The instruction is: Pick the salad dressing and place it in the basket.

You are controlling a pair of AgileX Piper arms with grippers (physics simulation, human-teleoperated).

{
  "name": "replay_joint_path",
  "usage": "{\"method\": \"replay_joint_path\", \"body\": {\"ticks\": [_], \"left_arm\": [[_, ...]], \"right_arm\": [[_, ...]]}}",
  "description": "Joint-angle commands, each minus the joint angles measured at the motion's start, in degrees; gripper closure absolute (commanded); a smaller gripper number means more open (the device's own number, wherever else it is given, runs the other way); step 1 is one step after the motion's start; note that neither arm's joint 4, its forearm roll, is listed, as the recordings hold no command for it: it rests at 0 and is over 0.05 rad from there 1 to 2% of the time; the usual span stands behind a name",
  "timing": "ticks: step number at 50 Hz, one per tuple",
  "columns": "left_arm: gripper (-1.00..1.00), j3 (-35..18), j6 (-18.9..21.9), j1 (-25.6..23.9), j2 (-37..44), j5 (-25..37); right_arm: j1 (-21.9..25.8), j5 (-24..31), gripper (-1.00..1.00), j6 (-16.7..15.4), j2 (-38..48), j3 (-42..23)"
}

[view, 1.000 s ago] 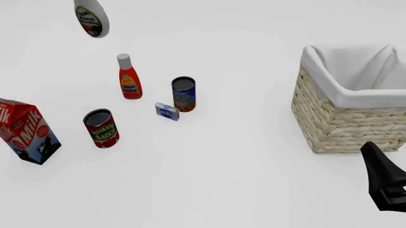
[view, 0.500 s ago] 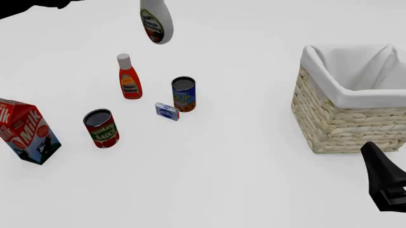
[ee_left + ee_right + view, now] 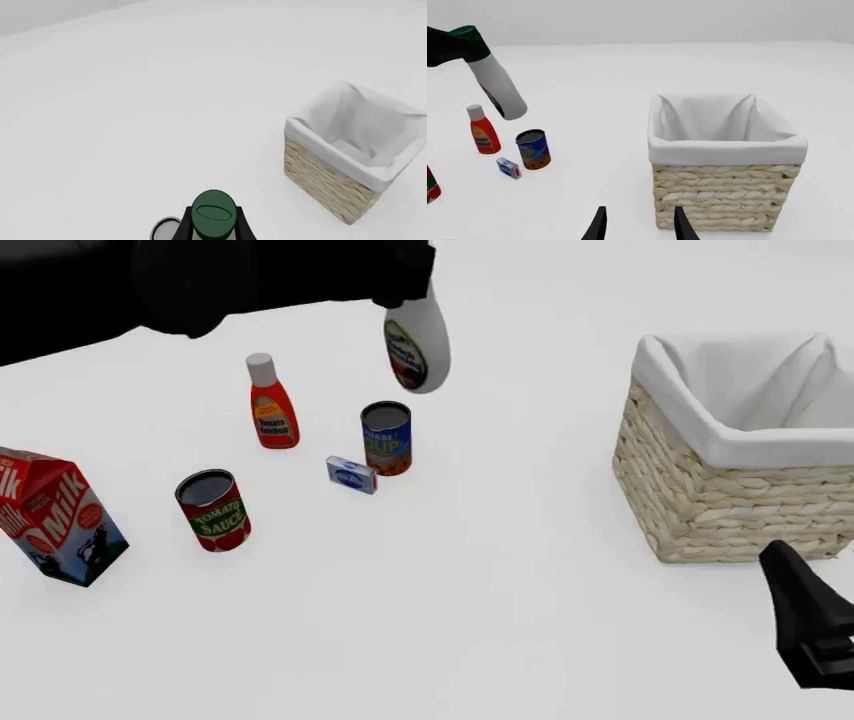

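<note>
Nearest the camera, at the front view's lower right, the right gripper (image 3: 809, 625) hangs idle just in front of the basket (image 3: 727, 500); in its own wrist view its jaws (image 3: 637, 225) stand apart with nothing between them.

The basket sits on the bench (image 3: 467, 620) at the right side, its white lining folded over the rim and its inside bare as far as can be seen.

Left of it, well apart, stand the other goods: a milk carton (image 3: 54, 515), a tomato sauce can (image 3: 214, 510), a small blue box (image 3: 351, 475), a blue can (image 3: 386, 437) and a red bottle (image 3: 271, 402).

Above these, clear of the bench, the salad dressing (image 3: 415, 345) hangs in the air from the left gripper (image 3: 213, 231), whose jaws are closed on its neck just under the green cap. The bottle's long axis is tilted off upright, cap up and toward the arm, base down.

The basket lies to the right of the held bottle with open air between them, so the left arm is the one to carry on. By my judgement the carry is roughly midway; the bottle must travel further right and clear the near-left rim before it is lowered. The blue can below is the closest thing under its base, but looks safely beneath it.
</note>
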Motion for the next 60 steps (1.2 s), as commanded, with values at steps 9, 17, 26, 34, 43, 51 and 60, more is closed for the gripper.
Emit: {"method": "replay_joint_path", "body": {"ticks": [9,17,26,34,43,51,60], "left_arm": [[1.0,1.96,0.91,-2.59,-0.44,-1.39],[1.0,2.56,0.79,-2.88,-0.18,-2.01],[1.0,2.92,0.68,-3.49,0.07,-2.28],[1.0,2.73,0.53,-3.98,-0.29,-1.85],[1.0,2.93,0.24,-4.53,-0.47,-1.89],[1.0,2.96,0.25,-4.89,-0.42,-1.76],[1.0,2.76,-0.03,-5.84,-0.6,-1.38]], "right_arm": [[3.73,-1.66,-1.0,-5.48,5.38,-3.56],[7.55,-1.4,-1.0,-9.34,13.76,-9.76],[12.19,3.2,-1.0,-10.61,19.22,-19.1],[15.86,4.12,-1.0,-12.39,23.51,-24.23],[20.27,0.79,-1.0,-15.09,29.33,-26.88],[25.51,-3.29,-1.0,-16.59,34.68,-28.63],[28.28,-7.32,-1.0,-17.46,40.29,-30.56]]}}
